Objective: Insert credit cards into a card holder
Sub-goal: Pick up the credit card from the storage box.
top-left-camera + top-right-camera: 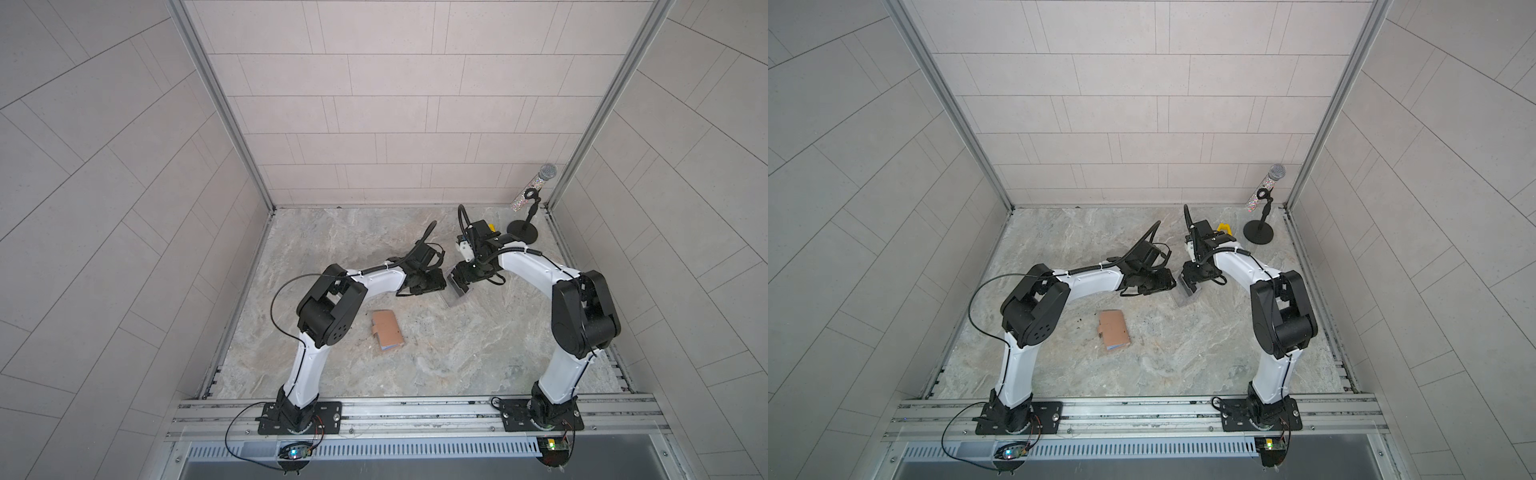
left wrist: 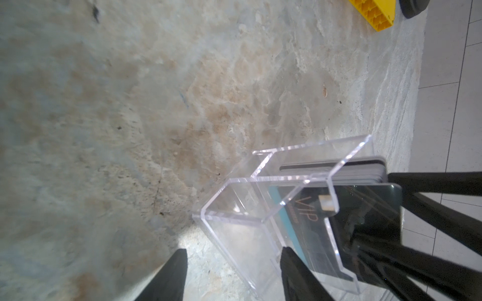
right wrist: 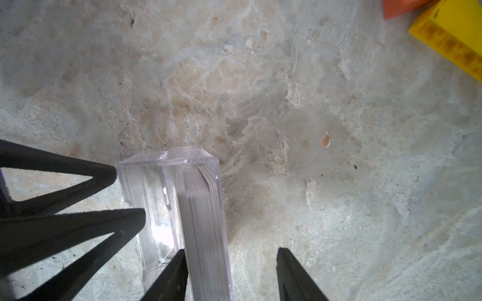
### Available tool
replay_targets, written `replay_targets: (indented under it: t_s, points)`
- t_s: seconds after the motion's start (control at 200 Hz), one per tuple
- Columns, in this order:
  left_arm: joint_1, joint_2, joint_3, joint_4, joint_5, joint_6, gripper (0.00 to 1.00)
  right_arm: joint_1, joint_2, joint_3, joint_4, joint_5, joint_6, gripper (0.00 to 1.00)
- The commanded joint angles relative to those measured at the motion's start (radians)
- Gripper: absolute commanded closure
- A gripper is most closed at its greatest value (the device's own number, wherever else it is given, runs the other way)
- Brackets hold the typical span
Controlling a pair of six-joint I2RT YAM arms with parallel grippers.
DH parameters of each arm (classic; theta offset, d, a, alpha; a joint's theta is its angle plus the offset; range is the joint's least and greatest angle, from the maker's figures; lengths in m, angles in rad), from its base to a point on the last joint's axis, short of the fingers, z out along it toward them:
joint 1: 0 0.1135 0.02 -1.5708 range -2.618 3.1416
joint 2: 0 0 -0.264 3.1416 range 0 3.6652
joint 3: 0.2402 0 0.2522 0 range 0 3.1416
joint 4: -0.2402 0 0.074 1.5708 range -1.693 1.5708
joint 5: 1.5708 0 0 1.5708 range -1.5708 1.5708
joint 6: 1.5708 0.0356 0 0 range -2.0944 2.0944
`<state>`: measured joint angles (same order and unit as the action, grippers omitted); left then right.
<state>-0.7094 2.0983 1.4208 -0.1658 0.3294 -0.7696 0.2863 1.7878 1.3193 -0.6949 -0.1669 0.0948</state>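
Right now it looks like the pick-up step. Both arms are down at the clear box [image 2: 234, 198], where the credit cards [image 3: 200, 208] stand packed on edge with a dark "VIP" one facing out. The left end effector [image 2: 234, 250] is part-open astride the box's empty front pocket. The right end effector [image 3: 230, 249], also part-open, straddles the stack and grips nothing. Next, I'd guess, it must pinch a single card free. The tan card holder [image 1: 387, 331] lies folded on the tabletop [image 1: 478, 353], well apart.
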Motion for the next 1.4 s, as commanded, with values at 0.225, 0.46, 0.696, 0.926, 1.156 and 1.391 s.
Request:
replay_targets:
  t_s: [0.225, 0.46, 0.696, 0.926, 1.156, 1.391]
  points:
    - [-0.002, 0.005, -0.029, -0.047, -0.035, 0.008, 0.40, 0.001, -0.024, 0.026, -0.052, 0.064, -0.022, 0.52]
    - [-0.001, 0.002, -0.036, -0.044, -0.035, 0.007, 0.42, 0.002, -0.039, 0.034, -0.061, 0.047, -0.023, 0.57]
    - [-0.001, 0.002, -0.040, -0.041, -0.035, 0.005, 0.42, 0.006, -0.043, 0.040, -0.071, 0.034, -0.024, 0.63]
    - [-0.001, 0.003, -0.041, -0.041, -0.036, 0.006, 0.42, 0.014, -0.051, 0.049, -0.081, 0.027, -0.024, 0.67]
    - [0.001, 0.004, -0.046, -0.040, -0.035, 0.004, 0.42, 0.022, -0.046, 0.057, -0.090, 0.015, -0.025, 0.75]
    - [0.001, 0.006, -0.048, -0.037, -0.032, 0.004, 0.42, 0.031, -0.050, 0.073, -0.107, 0.004, -0.027, 0.85]
